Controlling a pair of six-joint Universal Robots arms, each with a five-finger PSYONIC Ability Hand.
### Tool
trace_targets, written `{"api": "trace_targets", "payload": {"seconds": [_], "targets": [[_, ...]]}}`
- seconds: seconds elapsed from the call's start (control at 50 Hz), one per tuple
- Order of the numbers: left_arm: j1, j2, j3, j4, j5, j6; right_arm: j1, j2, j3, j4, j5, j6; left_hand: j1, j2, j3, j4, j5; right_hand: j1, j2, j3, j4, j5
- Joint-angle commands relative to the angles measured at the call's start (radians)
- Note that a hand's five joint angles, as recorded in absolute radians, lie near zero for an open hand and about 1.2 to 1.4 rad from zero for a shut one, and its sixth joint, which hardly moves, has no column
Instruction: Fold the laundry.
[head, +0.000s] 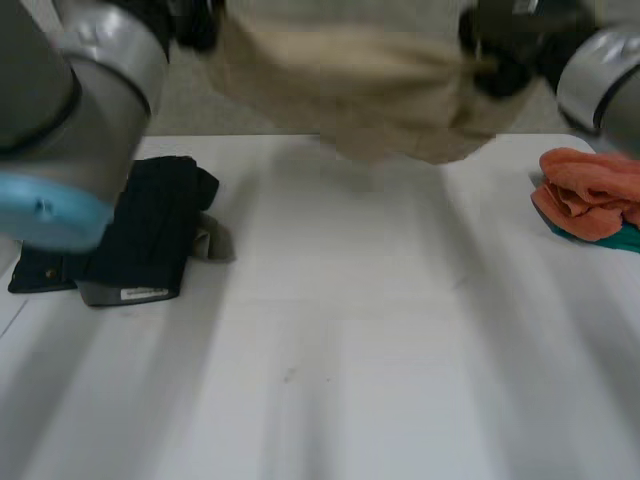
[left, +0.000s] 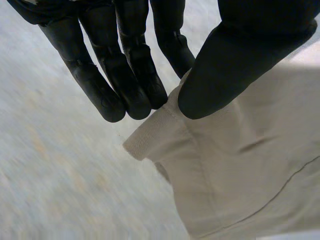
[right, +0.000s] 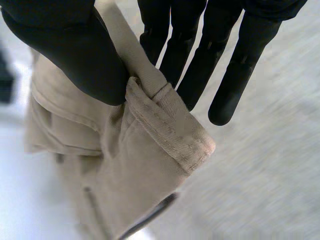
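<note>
My left hand (left: 129, 70) and my right hand (right: 67, 57) each pinch one end of the beige cloth (head: 370, 90) between thumb and fingers. It hangs above the table's (head: 350, 340) far edge, long axis left to right. The bare middle lies under it; the dark garment (head: 150, 230) at the left edge and the orange cloth (head: 590, 190) at the right edge stand aside.

folded clothes (head: 150, 235) lie left on the table (head: 350, 350), cloth pile (head: 590, 195) right, hanging garment (head: 370, 85) behind.
</note>
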Motion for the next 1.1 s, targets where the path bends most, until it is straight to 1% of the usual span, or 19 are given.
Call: {"api": "trace_targets", "payload": {"seconds": [0.02, 0.06, 0.14, 0.26, 0.38, 0.42, 0.44, 0.46, 0.48, 0.5, 0.52, 0.54, 0.64, 0.72, 0.86, 0.9, 0.94, 1.04, 1.1], "targets": [[-0.033, 0.021, -0.274, 0.002, 0.037, 0.028, 0.004, 0.003, 0.172, 0.130, -0.035, -0.165, 0.245, 0.199, 0.208, 0.201, 0.208, 0.319, 0.226, 0.204, 0.199, 0.218], [-0.038, 0.009, -0.297, 0.002, 0.037, 0.042, 0.009, 0.012, 0.221, 0.129, -0.028, -0.206, 0.245, 0.199, 0.208, 0.201, 0.208, 0.319, 0.226, 0.204, 0.199, 0.218], [-0.039, -0.112, -0.298, 0.005, 0.033, 0.097, 0.020, 0.091, 0.255, 0.103, 0.000, -0.223, 0.245, 0.199, 0.208, 0.201, 0.208, 0.319, 0.226, 0.204, 0.199, 0.218], [-0.035, -0.347, -0.160, 0.002, -0.002, 0.230, 0.037, 0.272, 0.212, -0.014, 0.084, -0.207, 0.245, 0.199, 0.208, 0.201, 0.208, 0.319, 0.226, 0.204, 0.199, 0.218], [-0.036, -0.523, 0.046, -0.032, -0.041, 0.224, 0.038, 0.397, 0.156, -0.156, 0.195, -0.187, 0.245, 0.199, 0.208, 0.201, 0.208, 0.319, 0.226, 0.204, 0.199, 0.218], [-0.039, -0.552, 0.092, -0.046, -0.044, 0.206, 0.040, 0.404, 0.156, -0.210, 0.212, -0.171, 0.245, 0.199, 0.208, 0.201, 0.208, 0.319, 0.226, 0.204, 0.199, 0.218], [-0.041, -0.565, 0.115, -0.050, -0.042, 0.198, 0.040, 0.404, 0.159, -0.244, 0.219, -0.159, 0.245, 0.199, 0.208, 0.201, 0.208, 0.258, 0.165, 0.143, 0.138, 0.156], [-0.042, -0.587, 0.152, -0.062, -0.042, 0.181, 0.041, 0.404, 0.169, -0.303, 0.228, -0.127, -0.086, -0.132, -0.123, -0.130, -0.123, -0.295, -0.388, -0.410, -0.415, -0.397], [-0.044, -0.595, 0.167, -0.069, -0.042, 0.171, 0.043, 0.401, 0.177, -0.326, 0.233, -0.113, -0.310, -0.357, -0.348, -0.354, -0.347, -0.551, -0.644, -0.665, -0.670, -0.652], [-0.050, -0.603, 0.193, -0.087, -0.044, 0.152, 0.046, 0.397, 0.185, -0.354, 0.236, -0.096, -0.754, -0.801, -0.792, -0.798, -0.791, -0.774, -0.867, -0.889, -0.894, -0.876], [-0.053, -0.600, 0.201, -0.099, -0.047, 0.146, 0.055, 0.382, 0.197, -0.400, 0.247, -0.067, -0.933, -0.980, -0.970, -0.977, -0.970, -0.902, -0.996, -1.017, -1.022, -1.004], [-0.058, -0.595, 0.206, -0.112, -0.050, 0.135, 0.058, 0.371, 0.206, -0.414, 0.250, -0.056, -0.976, -1.023, -1.014, -1.020, -1.014, -0.902, -0.996, -1.017, -1.022, -1.004], [-0.073, -0.478, 0.166, -0.165, -0.084, 0.094, 0.063, 0.273, 0.280, -0.397, 0.255, -0.016, -0.976, -1.023, -1.014, -1.020, -1.014, -0.902, -0.996, -1.017, -1.022, -1.004], [-0.062, -0.357, 0.048, -0.153, -0.090, 0.086, 0.035, 0.138, 0.349, -0.270, 0.221, -0.030, -0.976, -1.023, -1.014, -1.020, -1.014, -0.902, -0.996, -1.017, -1.022, -1.004], [-0.050, -0.212, -0.155, -0.118, -0.075, 0.089, -0.015, 0.032, 0.424, -0.016, 0.144, -0.136, -0.976, -1.023, -1.014, -1.020, -1.014, -0.882, -0.976, -0.997, -1.002, -0.984], [-0.055, -0.183, -0.228, -0.124, -0.062, 0.100, -0.041, 0.009, 0.465, 0.059, 0.120, -0.183, -0.900, -0.946, -0.937, -0.944, -0.937, -0.748, -0.841, -0.863, -0.868, -0.850], [-0.062, -0.172, -0.294, -0.133, -0.045, 0.115, -0.061, -0.003, 0.507, 0.095, 0.101, -0.214, -0.748, -0.794, -0.785, -0.792, -0.785, -0.645, -0.738, -0.760, -0.765, -0.747], [-0.082, -0.192, -0.382, -0.142, -0.010, 0.155, -0.085, -0.001, 0.600, 0.055, 0.038, -0.272, -0.659, -0.706, -0.696, -0.703, -0.696, -0.530, -0.623, -0.645, -0.650, -0.631], [-0.085, -0.235, -0.383, -0.132, -0.002, 0.169, -0.098, 0.009, 0.651, -0.030, 0.014, -0.308, -0.676, -0.723, -0.714, -0.720, -0.714, -0.530, -0.623, -0.644, -0.649, -0.631]]}}
